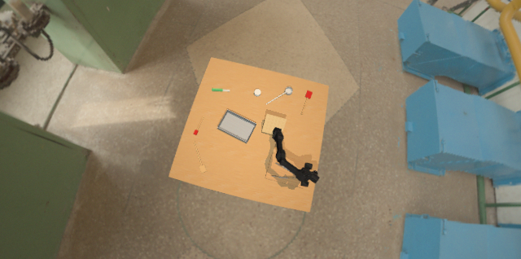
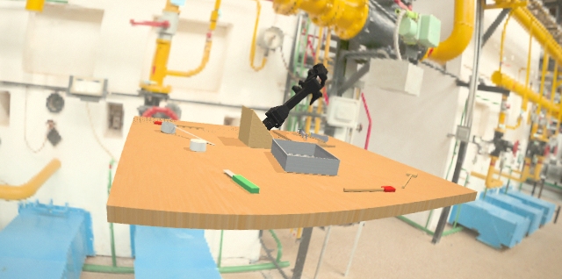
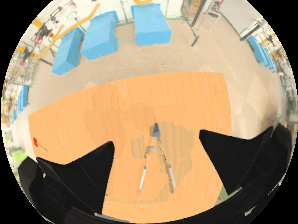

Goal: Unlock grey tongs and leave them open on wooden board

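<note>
The grey tongs lie on the thin wooden board, with their two arms spread apart in a V from the hinge. My gripper is wide open and empty, raised above the tongs and clear of them. In the wrist view the tongs show below and between the spread fingers. The grey roasting tin stands apart from them, with nothing across it. The arm hides part of the tongs in the top view.
A wooden block stands by the arm's base. A white cup, a ladle and a red spatula lie beyond it. A green-handled knife, a red-headed tool and a wooden spatula are farther off.
</note>
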### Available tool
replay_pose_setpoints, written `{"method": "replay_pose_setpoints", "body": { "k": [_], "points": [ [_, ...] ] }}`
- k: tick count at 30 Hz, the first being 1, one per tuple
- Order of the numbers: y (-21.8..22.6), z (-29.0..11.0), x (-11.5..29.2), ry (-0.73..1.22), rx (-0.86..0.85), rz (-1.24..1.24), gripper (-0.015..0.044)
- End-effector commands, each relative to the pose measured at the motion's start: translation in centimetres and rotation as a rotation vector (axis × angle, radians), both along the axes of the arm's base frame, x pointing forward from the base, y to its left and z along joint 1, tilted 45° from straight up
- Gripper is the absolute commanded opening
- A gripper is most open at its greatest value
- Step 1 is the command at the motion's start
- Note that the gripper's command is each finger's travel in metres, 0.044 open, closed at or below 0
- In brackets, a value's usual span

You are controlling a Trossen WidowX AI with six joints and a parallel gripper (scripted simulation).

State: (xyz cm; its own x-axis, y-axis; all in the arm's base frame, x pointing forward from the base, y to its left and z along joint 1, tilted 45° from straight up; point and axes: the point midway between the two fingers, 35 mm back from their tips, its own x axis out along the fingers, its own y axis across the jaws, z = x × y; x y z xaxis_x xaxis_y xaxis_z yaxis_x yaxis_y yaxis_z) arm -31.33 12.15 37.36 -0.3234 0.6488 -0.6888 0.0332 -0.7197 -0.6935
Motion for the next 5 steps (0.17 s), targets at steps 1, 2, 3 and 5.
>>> {"method": "replay_pose_setpoints", "body": {
  "k": [1,2,3,5],
  "points": [
    [-0.14,0.01,0.00,-0.003,-0.002,0.008,0.0440],
    [-0.14,0.01,0.00,-0.003,-0.002,0.008,0.0440],
    [-0.14,0.01,0.00,-0.003,-0.002,0.008,0.0440],
    [-0.14,0.01,0.00,-0.003,-0.002,0.008,0.0440]
  ]
}}
